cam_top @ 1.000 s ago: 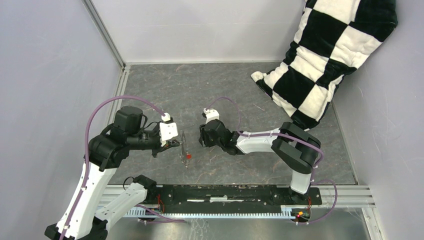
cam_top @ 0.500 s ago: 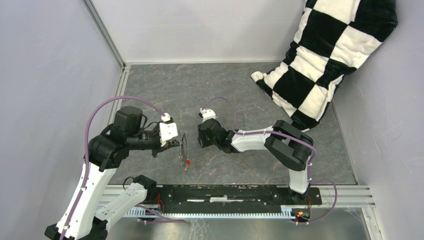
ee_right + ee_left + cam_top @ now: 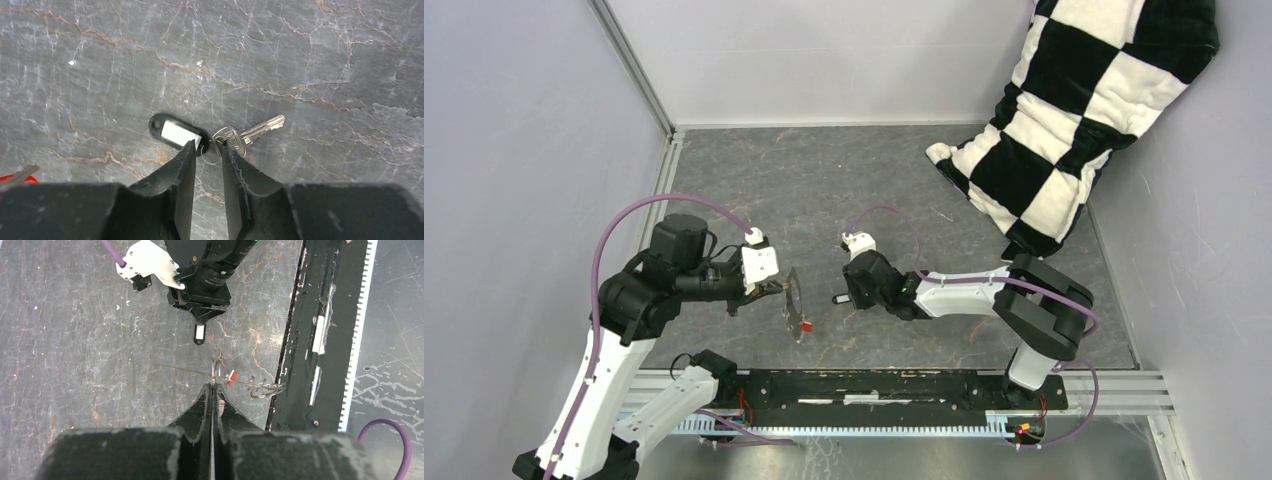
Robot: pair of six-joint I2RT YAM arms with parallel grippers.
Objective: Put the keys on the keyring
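**A:** What's the biggest thing there, and what's it made of?

**B:** A table (image 3: 824, 180) with a dark grey top, veined like stone. A plush cushion (image 3: 1074, 120) in black and white checks slumps in the far right corner. A black rail (image 3: 894, 385) runs along the near edge.

**A:** And the task's things?

**B:** The keyring (image 3: 793, 296) is a thin grey metal hoop. It is held up on edge, so the left wrist view sees it only as a fine wire. The red key (image 3: 232, 377) sits at its lower end, touching it. I cannot tell if it is threaded on. A flat black tag (image 3: 176, 133) with a white label lies on the table, joined by a small ring (image 3: 212, 161) to a toothed silver key (image 3: 255, 132).

**A:** How do the arms stand?

**B:** The left arm (image 3: 624, 310) has its elbow high and its forearm level, reaching right. The left gripper (image 3: 212, 390) is pinched tight on the keyring. The right arm (image 3: 964, 285) is folded at its base, its forearm stretched low towards the centre.

**A:** And the right claw?

**B:** The right gripper (image 3: 207, 149) points down at the table, its jaws narrow and astride the small ring. One tip is by the tag, the other by the key's head. I cannot tell whether they pinch it.

**A:** Anything in between?

**B:** The tag lies near the hoop but apart from it, with bare tabletop between.
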